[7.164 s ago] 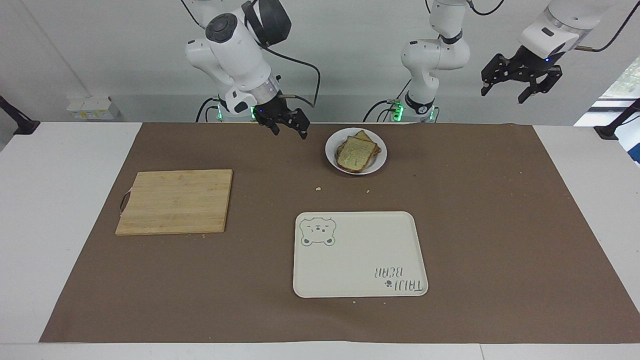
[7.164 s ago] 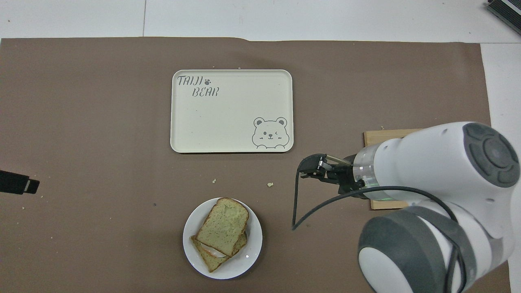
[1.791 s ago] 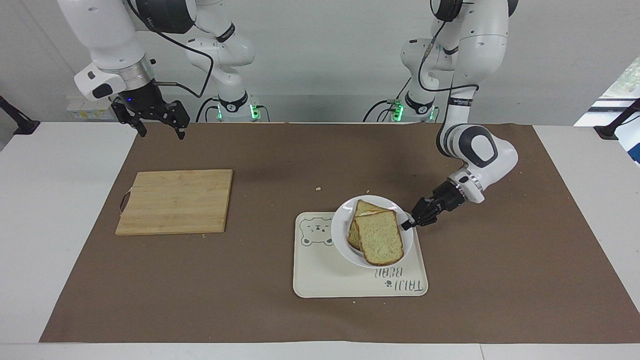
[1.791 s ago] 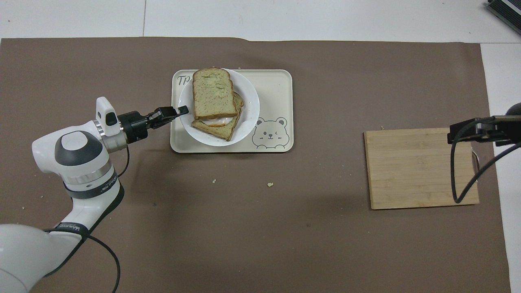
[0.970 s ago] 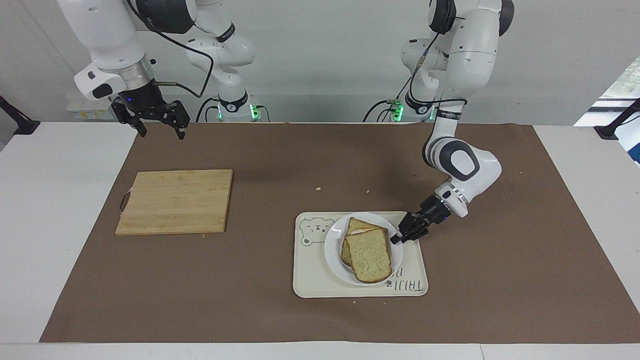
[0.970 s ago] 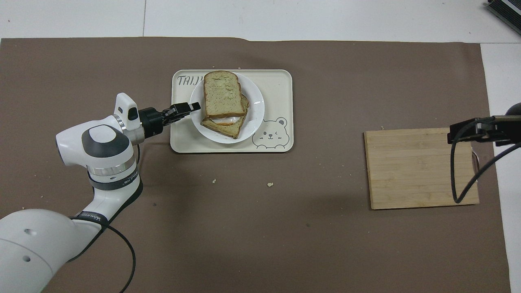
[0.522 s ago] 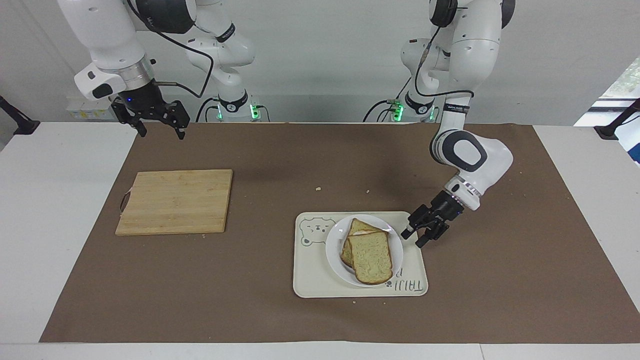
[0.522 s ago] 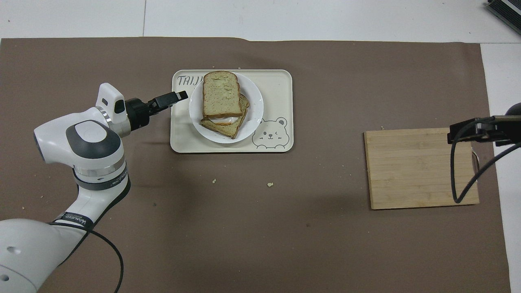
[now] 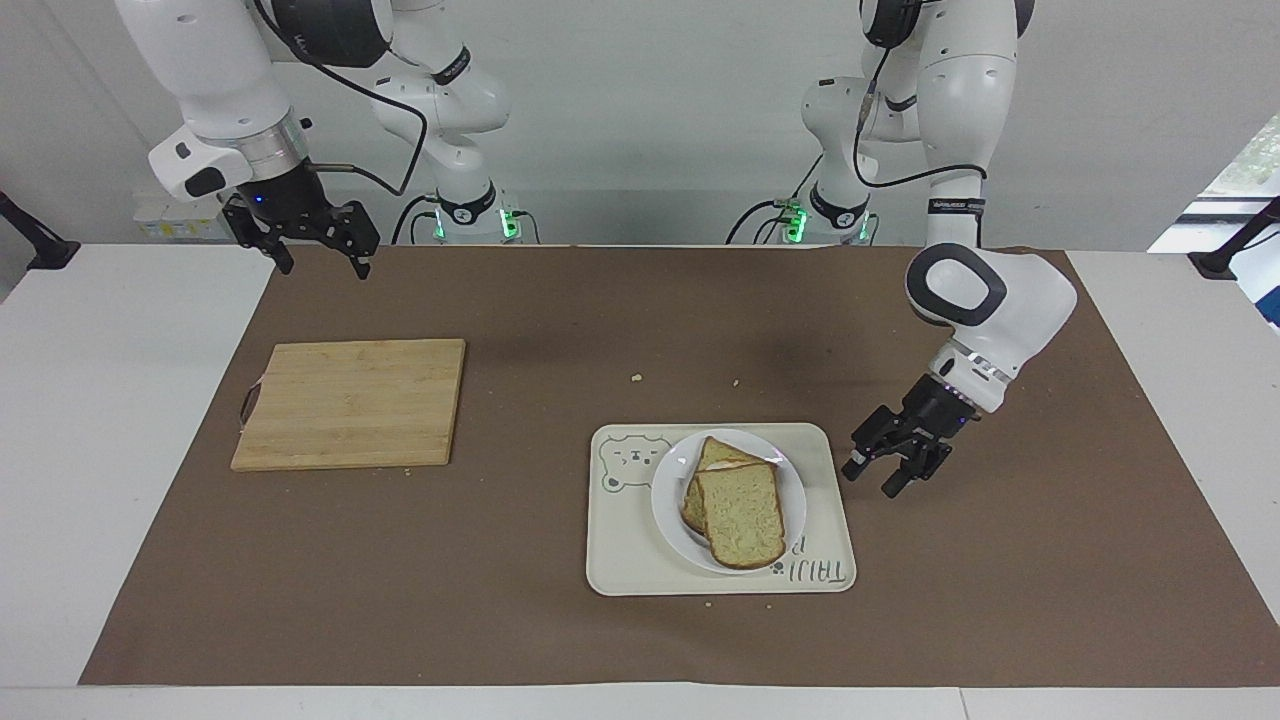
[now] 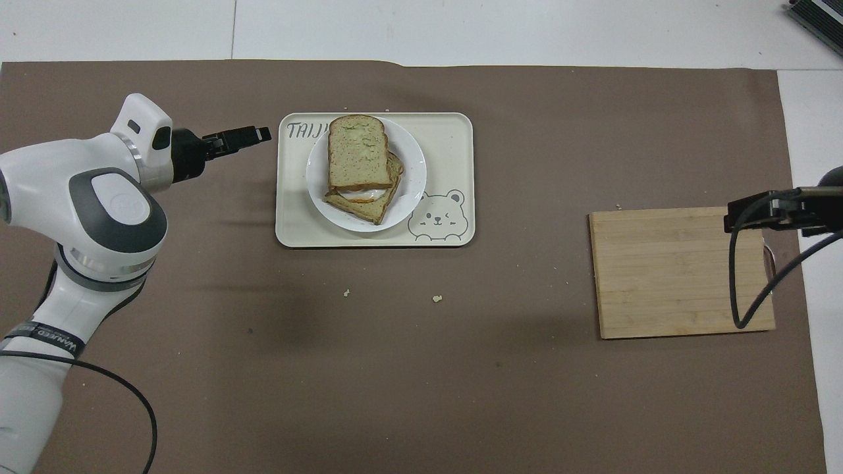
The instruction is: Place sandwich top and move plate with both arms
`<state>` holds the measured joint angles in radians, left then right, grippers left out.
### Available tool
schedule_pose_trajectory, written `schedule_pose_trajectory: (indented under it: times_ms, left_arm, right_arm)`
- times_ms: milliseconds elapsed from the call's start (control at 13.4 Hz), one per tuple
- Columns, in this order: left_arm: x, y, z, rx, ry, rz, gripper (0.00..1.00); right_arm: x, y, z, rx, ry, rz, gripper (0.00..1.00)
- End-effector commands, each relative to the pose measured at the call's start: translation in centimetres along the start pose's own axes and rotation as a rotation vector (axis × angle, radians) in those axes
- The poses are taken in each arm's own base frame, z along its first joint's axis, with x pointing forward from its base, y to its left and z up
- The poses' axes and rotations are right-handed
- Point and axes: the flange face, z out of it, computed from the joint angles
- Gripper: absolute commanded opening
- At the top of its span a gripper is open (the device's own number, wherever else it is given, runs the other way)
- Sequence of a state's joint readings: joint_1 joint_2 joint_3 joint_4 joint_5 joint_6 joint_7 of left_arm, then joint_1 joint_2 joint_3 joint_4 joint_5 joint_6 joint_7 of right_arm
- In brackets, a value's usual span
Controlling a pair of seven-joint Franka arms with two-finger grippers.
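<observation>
The left gripper (image 9: 873, 478) hangs spread and empty just beside the tray (image 9: 628, 560). On the tray the plate (image 9: 668, 515) carries the sandwich top (image 9: 742, 515). The right gripper (image 9: 315, 250), spread, waits above the mat (image 9: 560, 310).

Two bread slices (image 9: 742, 514) – one plate (image 9: 670, 505), one tray (image 9: 620, 560), one cutting board (image 9: 350, 402), two arms (image 9: 985, 300)

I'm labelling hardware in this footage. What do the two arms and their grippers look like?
Both arms are glossy white with rounded joints and dark grey caps and bands. The left arm carries a band with small lettering. Black cables run along both. The left gripper and right gripper are black linkages with two fingers; green lights glow at both bases.
</observation>
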<state>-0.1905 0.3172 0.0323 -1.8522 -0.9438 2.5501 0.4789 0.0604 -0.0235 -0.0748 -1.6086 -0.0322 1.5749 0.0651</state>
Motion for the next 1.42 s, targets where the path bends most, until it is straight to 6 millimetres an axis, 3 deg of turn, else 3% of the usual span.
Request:
schedule_pose_trajectory:
  times_ms: [0, 373, 597, 746, 1045, 1343]
  left_arm:
    - [2.3, 0.2, -3.6, 0.08, -0.077, 0.066, 1.0]
    - [5.9, 1.9, -13.2, 0.339, -0.31, 0.256, 1.0]
    - [5.7, 4.4, -18.4, 0.475, -0.407, 0.35, 1.0]
    - [5.0, 5.5, -20.4, 0.478, -0.482, 0.338, 1.0]
    - [3.9, 8.9, -27.1, 0.458, -0.56, 0.319, 1.0]
    - [2.6, 9.3, -29.2, 0.462, -0.608, 0.308, 1.0]
  right_arm:
    - [0.3, 0.1, -0.2, 0.018, -0.011, -0.013, 1.0]
    - [0.3, 0.0, -0.2, 0.02, -0.011, -0.015, 1.0]
    - [0.3, 0.0, -0.2, 0.018, -0.011, -0.013, 1.0]
    - [0.3, 0.1, -0.2, 0.018, -0.011, -0.013, 1.0]
    - [0.3, 0.1, -0.2, 0.018, -0.011, -0.013, 1.0]
    - [0.3, 0.1, -0.2, 0.018, -0.011, -0.013, 1.0]
